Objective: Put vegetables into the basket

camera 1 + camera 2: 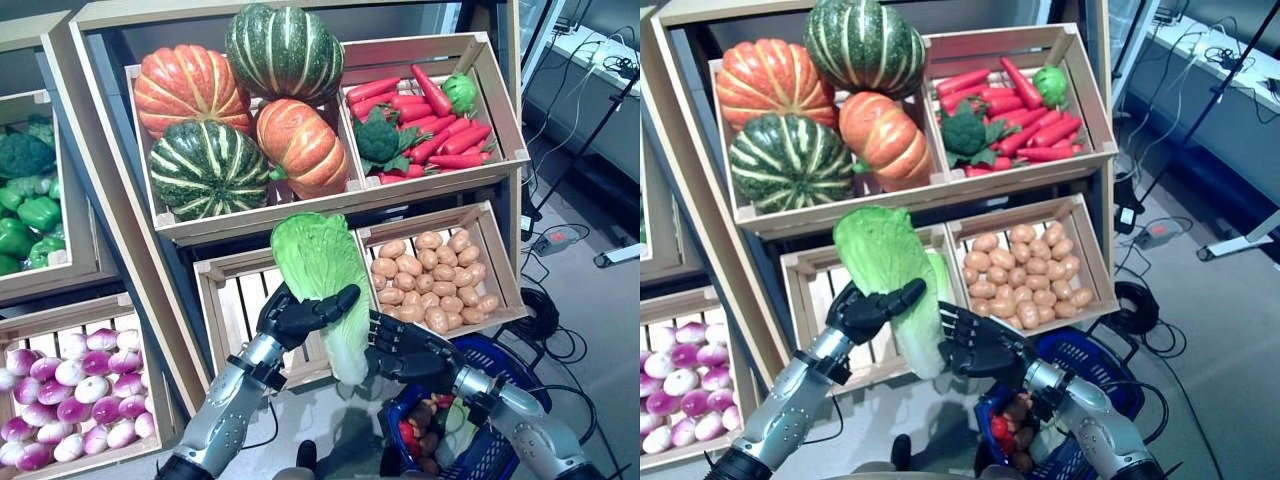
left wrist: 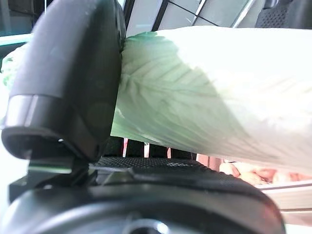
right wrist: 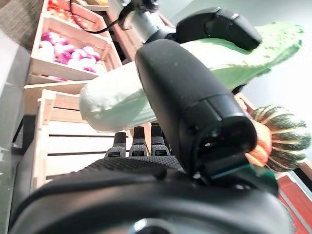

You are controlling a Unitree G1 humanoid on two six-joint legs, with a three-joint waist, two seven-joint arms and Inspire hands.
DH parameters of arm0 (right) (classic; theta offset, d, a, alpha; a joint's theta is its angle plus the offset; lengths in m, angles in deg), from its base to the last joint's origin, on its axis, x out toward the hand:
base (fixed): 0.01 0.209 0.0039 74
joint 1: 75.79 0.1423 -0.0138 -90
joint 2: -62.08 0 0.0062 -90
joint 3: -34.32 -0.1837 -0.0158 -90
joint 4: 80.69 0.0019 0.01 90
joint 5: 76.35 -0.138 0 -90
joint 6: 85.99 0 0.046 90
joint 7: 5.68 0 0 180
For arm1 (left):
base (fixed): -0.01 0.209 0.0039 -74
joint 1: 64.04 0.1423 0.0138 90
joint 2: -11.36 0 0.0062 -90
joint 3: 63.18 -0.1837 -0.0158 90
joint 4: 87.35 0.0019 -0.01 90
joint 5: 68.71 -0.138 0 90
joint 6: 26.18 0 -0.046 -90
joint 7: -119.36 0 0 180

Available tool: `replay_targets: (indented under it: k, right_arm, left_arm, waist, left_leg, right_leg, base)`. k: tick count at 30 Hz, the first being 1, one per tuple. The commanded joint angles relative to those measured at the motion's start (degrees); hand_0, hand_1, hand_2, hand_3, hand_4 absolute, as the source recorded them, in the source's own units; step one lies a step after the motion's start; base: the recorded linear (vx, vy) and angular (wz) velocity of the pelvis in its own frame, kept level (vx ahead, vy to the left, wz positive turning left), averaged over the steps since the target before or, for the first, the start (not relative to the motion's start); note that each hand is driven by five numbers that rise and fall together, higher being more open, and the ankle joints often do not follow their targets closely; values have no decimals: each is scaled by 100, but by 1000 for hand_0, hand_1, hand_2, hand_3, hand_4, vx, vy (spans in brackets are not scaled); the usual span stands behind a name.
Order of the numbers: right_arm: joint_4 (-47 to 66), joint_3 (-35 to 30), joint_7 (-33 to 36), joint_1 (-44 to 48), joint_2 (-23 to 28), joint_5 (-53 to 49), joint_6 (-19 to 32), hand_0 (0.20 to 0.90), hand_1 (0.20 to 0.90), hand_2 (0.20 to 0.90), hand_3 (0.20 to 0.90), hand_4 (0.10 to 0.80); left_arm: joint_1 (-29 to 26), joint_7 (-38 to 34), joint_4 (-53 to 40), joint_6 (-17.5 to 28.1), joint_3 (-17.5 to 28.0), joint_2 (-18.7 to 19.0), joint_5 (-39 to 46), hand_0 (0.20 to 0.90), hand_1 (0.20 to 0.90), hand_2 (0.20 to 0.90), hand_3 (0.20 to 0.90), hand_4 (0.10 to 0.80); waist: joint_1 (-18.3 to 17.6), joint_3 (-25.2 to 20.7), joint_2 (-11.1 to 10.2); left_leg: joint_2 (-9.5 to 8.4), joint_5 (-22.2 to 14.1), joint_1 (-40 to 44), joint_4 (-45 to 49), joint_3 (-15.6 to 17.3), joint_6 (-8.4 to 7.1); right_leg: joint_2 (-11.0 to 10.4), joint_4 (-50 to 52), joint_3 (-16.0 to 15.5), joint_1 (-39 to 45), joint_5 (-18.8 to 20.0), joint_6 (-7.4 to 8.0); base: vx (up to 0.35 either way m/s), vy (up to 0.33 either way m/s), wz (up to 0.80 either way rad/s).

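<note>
- Holding long green-and-white napa cabbage point(image 1: 322, 285) upright in mid-air, in front of empty slatted wooden crate point(image 1: 238, 305) on the shelf.
- Left hand point(image 1: 296, 315) clamping the cabbage's middle, thumb curled across its front.
- Right hand point(image 1: 410, 352) touching the pale stem end, fingers spread open.
- Sitting low beside the right arm: blue plastic basket point(image 1: 505, 440), vegetables already inside.

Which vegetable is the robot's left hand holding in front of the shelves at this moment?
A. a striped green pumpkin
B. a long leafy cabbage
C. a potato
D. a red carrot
B: the left hand grips and the open right hand touches a long leafy cabbage, held up in front of the shelves and beside the blue basket by the right arm.
</note>
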Motion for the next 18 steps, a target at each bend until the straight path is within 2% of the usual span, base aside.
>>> replay_targets:
  k: [1,7,11,18]
  right_arm:
    - [848,-233,-98,250,-30,-599,449,900,900,900,900,800]
    - [946,-669,255,62,-24,-571,615,900,900,900,900,800]
    - [985,-839,225,29,-46,-586,611,900,900,900,900,800]
    - [1101,-641,-44,121,-73,-605,314,900,900,900,900,800]
  left_arm:
    - [-537,346,-667,339,177,-73,165,300,300,300,300,400]
    - [-444,337,-701,299,366,-54,103,300,300,300,300,400]
    - [-483,301,-697,275,412,-81,28,300,300,300,300,400]
    - [-610,233,-640,266,312,-107,-33,300,300,300,300,400]
  waist:
    - [-32,-526,-327]
    - [-109,-540,-337]
    - [-148,-531,-337]
    - [-155,-536,-354]
  left_leg:
    - [-31,-394,162,11,131,-120]
    - [-26,-393,133,11,177,-94]
    - [-21,-386,106,11,196,-83]
    - [-13,-403,94,11,223,-76]
  right_leg:
    - [-253,6,29,236,-95,251]
    - [-240,6,66,173,-82,264]
    - [-226,6,95,138,-71,263]
    - [-230,6,107,113,-80,267]
  base:
    - [-36,1,-5]
    - [-27,-5,-5]
    - [-17,-1,-7]
    - [0,0,0]
